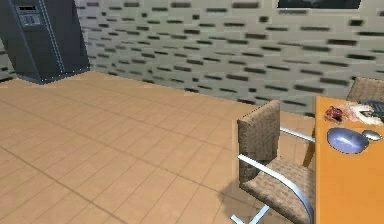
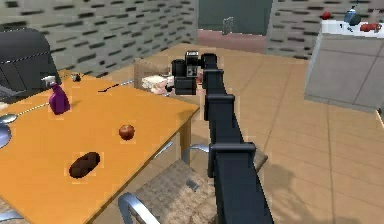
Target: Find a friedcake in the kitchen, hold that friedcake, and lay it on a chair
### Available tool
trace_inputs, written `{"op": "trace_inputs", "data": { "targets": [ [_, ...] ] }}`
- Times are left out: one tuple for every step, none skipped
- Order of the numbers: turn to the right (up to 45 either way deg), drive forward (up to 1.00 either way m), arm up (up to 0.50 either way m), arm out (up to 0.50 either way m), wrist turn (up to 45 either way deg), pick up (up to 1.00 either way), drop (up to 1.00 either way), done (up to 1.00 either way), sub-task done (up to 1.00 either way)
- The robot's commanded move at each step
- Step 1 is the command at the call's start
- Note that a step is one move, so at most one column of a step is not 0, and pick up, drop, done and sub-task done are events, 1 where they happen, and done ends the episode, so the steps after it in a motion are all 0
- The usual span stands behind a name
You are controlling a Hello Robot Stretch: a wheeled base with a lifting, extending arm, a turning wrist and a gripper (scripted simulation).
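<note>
One broad orange surface (image 2: 120,105) takes up the arm side view's left, and the dark arm (image 2: 225,140) runs out beside it, with the jaws at its far end near the surface's far corner. Small things lie on the surface behind them, so I cannot tell how the jaws stand or whether they hold anything. A woven-seat chair (image 1: 262,135) with a metal frame stands just beside the surface's near edge, and a white counter (image 2: 345,65) sits well apart at the arm side view's right. On the surface are a purple bottle (image 2: 59,100), a red apple (image 2: 126,131) and, toward the near edge, a dark brown oval lump (image 2: 84,164) that I judge to be the friedcake. It lies flat, apart from the apple and well apart from the jaws. The main risk, as I read it, is the reach: the jaws sit far beyond the lump, so a sideways sweep could knock the bottle or roll the apple. The two small dark-red shapes could also be confused. The chair's seat seems partly tucked under the surface, which may hinder the laying-down.
</note>
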Motion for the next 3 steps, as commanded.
{"op": "trace_inputs", "data": {
  "targets": [
    [0.0,0.00,-0.50,0.00,0.0,0.00,0.00,0.00,0.00],
    [0.0,0.00,0.00,0.00,0.0,0.00,1.00,0.00,0.00],
    [0.0,0.00,0.04,0.00,0.0,0.00,0.00,0.00,0.00]
  ]
}}
